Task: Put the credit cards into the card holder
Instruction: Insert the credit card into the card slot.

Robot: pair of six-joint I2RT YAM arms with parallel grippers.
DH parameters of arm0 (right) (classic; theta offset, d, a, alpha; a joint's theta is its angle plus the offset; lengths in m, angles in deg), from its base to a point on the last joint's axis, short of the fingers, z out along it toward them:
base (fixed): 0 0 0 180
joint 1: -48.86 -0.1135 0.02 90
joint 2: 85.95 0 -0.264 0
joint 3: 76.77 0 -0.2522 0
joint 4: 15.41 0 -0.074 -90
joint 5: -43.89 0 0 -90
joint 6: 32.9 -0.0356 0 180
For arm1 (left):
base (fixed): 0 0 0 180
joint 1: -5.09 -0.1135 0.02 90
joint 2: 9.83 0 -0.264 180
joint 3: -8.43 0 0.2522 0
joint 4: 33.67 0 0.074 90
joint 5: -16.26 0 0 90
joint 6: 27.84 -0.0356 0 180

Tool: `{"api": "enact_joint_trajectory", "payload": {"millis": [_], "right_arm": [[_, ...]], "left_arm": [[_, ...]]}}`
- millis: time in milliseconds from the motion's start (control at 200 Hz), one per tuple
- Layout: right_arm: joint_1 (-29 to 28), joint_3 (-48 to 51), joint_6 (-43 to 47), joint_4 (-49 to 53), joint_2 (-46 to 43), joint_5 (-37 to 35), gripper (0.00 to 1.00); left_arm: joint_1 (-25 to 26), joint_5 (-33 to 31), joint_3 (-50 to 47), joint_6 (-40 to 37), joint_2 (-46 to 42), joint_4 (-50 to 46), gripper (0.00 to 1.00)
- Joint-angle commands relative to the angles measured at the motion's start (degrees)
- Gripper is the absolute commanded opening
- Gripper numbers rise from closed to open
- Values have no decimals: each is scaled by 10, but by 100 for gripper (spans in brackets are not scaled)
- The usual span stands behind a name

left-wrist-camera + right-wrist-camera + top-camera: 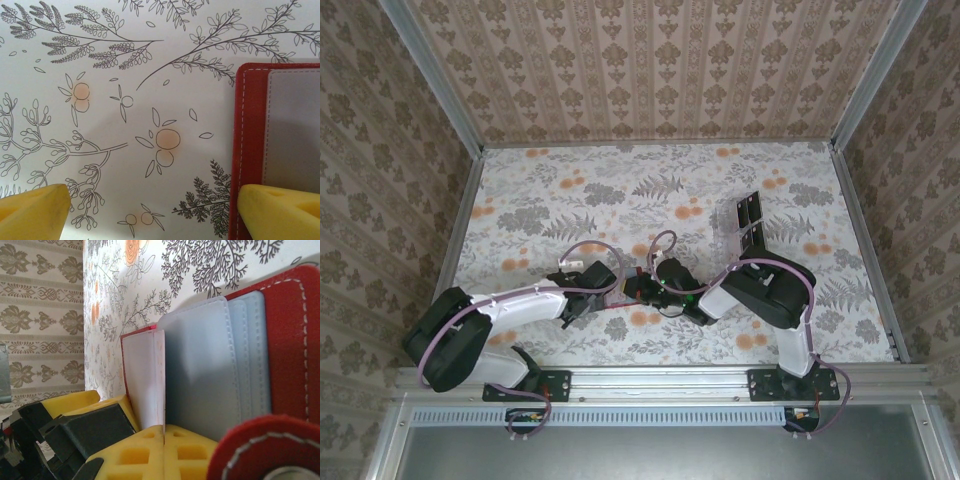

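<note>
At the near edge of the table (520, 215), the two arm bases are bolted side by side. Just beyond them, about midway along that edge, the left gripper (150, 205) is spread wide and nothing is held. One yellow finger is seen over bare floral cloth, the other over the left border of the red card holder (250, 150), which is laid open. The right gripper (164, 435) is clenched on one of the holder's clear pocket leaves, held on edge just beside the others. Farther off, toward the far right corner, a clear rack (750, 215) with black panels is stood.
</note>
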Motion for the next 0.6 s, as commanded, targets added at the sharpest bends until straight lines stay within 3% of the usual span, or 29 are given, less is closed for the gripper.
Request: {"api": "enact_joint_trajectory", "payload": {"millis": [0,590], "right_arm": [[-7,10,-15,42,15,32,0],[-3,3,-25,62,28,51,0]], "left_arm": [[-1,19,-9,4,14,-27,100],[5,-26,7,23,-35,-69,100]]}}
